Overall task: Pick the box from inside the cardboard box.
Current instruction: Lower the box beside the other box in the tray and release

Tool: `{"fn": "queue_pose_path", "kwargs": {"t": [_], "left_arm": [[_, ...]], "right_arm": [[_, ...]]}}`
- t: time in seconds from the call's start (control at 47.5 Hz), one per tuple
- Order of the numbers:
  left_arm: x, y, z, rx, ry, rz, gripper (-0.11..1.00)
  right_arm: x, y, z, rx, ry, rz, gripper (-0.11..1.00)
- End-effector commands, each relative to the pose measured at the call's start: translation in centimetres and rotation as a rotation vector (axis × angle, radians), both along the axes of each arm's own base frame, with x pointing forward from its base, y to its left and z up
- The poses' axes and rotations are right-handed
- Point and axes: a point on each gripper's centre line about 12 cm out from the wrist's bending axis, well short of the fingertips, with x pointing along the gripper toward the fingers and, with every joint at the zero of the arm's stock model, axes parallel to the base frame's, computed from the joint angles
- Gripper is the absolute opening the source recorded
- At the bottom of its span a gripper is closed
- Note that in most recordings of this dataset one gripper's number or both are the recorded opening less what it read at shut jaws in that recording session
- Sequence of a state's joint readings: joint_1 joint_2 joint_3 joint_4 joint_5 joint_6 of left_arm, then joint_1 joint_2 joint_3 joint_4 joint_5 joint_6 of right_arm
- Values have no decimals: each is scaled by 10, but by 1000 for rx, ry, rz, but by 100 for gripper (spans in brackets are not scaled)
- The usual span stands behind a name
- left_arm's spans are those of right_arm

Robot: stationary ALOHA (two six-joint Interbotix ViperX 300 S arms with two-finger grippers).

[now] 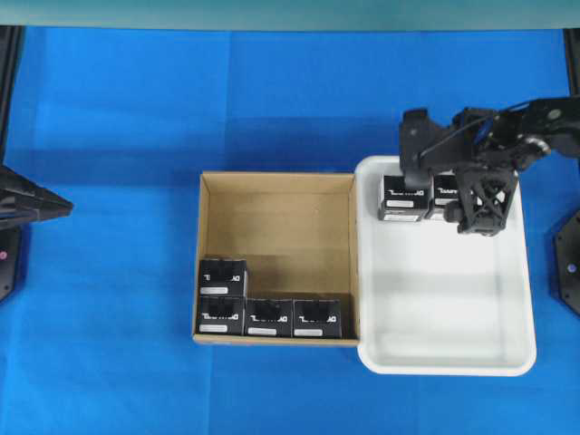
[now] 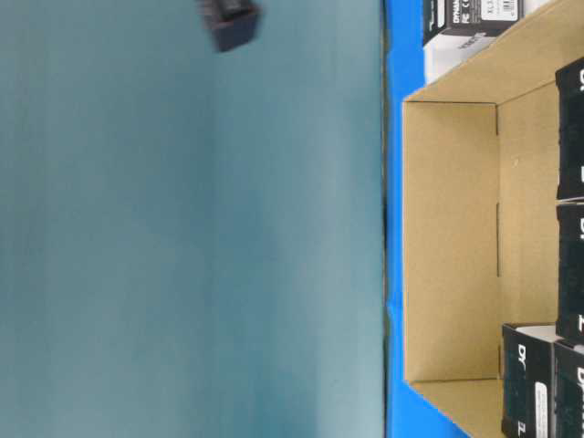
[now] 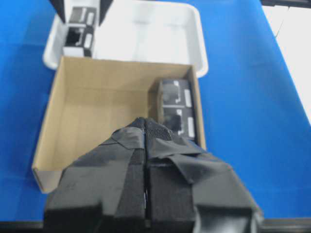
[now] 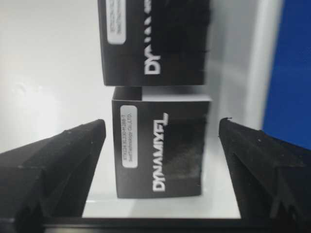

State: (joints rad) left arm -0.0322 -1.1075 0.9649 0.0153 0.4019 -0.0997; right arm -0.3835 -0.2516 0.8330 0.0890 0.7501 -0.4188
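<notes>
Overhead view: we see the right end effector (image 1: 453,210) in the upper right of the frame, above the upper left corner of the white tray (image 1: 453,299), where 2 black boxes (image 1: 404,198) already stand side by side. In the right wrist view its fingers (image 4: 58,160) are spread wide on either side of 1 tray box and touch neither face, so it grips nothing. The cardboard box (image 1: 276,213) sits at centre frame, its right wall touching the tray's left rim. 4 black boxes remain inside it, along the lower wall and lower left corner; we judge the rightmost of them, the box (image 1: 316,318), the likeliest next pick.

From the right end effector this box lies down and to the left, across the shared wall and rim. The box is nearly cubic, so we can name no long axis. We judge the right arm better placed. The left end effector (image 3: 146,145), seen in its wrist view, has its fingers pressed together and holds nothing; in the overhead view only a dark part of that arm shows at the left edge.

What stands in the way: the carton's right and lower walls beside the box, and its neighbour touching on the left. The blue counter (image 1: 118,109) bears nothing else
</notes>
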Motion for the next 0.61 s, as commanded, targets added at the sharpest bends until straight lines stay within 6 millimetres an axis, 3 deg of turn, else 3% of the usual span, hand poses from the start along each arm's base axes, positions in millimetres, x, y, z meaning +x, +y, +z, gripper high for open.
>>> {"fn": "queue_pose_path", "kwargs": {"t": [0.0,0.315,0.589], "left_arm": [[2,0,11,1,-26,0,-7],[2,0,12,2,-28,0,-7],[2,0,11,1,-23,1,-7]], "right_arm": [[5,-2,20,-18,-53,-15,93],[-6,2,82,-81,-236,-31,93],[-25,11,111,-119,-354,-37,93]]}}
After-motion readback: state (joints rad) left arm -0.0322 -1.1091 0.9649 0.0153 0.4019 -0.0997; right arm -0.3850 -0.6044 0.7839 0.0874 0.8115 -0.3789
